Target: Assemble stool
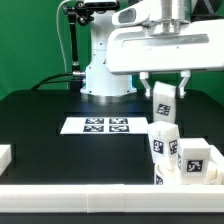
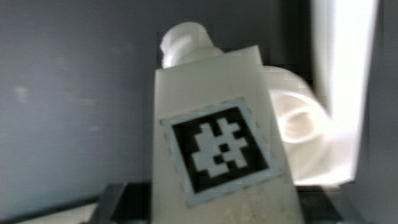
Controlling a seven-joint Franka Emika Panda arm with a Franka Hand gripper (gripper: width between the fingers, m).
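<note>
My gripper (image 1: 165,88) hangs at the exterior view's right, shut on a white stool leg block (image 1: 163,101) with a black-and-white tag, held tilted above the table. In the wrist view the held leg (image 2: 214,120) fills the middle, between my gripper's (image 2: 222,207) dark fingers. Below it, three more tagged white stool pieces stand together by the right front corner: two legs (image 1: 162,143) and a round piece (image 1: 191,161) under them. I cannot tell whether that round piece is the seat. Rounded white parts (image 2: 299,120) show behind the held leg in the wrist view.
The marker board (image 1: 97,125) lies flat mid-table in front of the robot base (image 1: 105,75). A plain white block (image 1: 5,155) sits at the left edge. A white rail (image 1: 90,200) runs along the table's front.
</note>
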